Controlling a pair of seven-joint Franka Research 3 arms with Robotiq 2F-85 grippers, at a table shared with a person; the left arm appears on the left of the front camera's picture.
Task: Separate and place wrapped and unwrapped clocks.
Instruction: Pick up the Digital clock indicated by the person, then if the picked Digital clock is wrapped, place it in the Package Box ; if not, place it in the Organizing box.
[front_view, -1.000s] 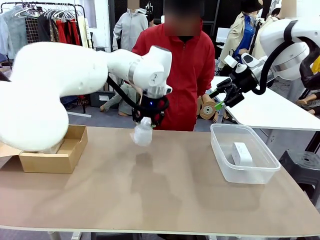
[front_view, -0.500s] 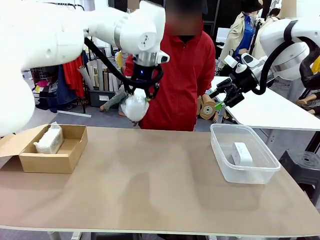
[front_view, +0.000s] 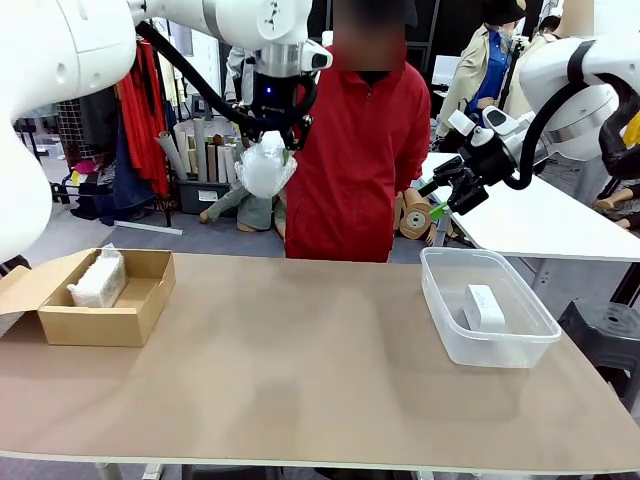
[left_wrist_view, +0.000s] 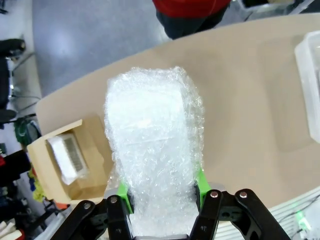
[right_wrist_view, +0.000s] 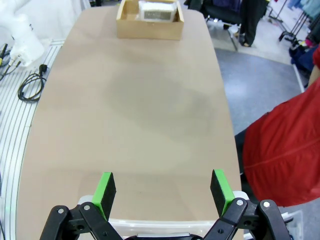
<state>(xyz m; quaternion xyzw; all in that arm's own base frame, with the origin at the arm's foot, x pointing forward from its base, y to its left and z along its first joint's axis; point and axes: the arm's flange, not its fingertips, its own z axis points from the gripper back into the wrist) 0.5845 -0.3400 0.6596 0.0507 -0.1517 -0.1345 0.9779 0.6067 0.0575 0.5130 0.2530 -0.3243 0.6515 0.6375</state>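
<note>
The left gripper (front_view: 268, 140) is up high above the far edge of the table (front_view: 300, 370), in front of a person in a red jacket (front_view: 360, 150). Its jaws are clamped on a wrapped clock (front_view: 265, 165), a lump of crinkly bubble plastic that hangs from the fingers well clear of the tabletop. From the left wrist view the same wrapped clock (left_wrist_view: 155, 150) sits squeezed between the green pads (left_wrist_view: 123, 192), with the tabletop far below.

Near the left edge of the table stands an open cardboard box (front_view: 105, 300). A second wrapped clock (front_view: 97, 280) lies inside it, against its left side.

Near the right edge is a clear plastic tub (front_view: 485, 305). The bare white clock (front_view: 484, 308) lies on the bottom of it, roughly in the middle.

The right gripper (front_view: 445, 195) hangs in the air beyond the tub, above the far right corner of the table. Its jaws stand wide apart with nothing between them; in the right wrist view the right gripper (right_wrist_view: 162, 189) shows both green pads spread over bare tabletop.
</note>
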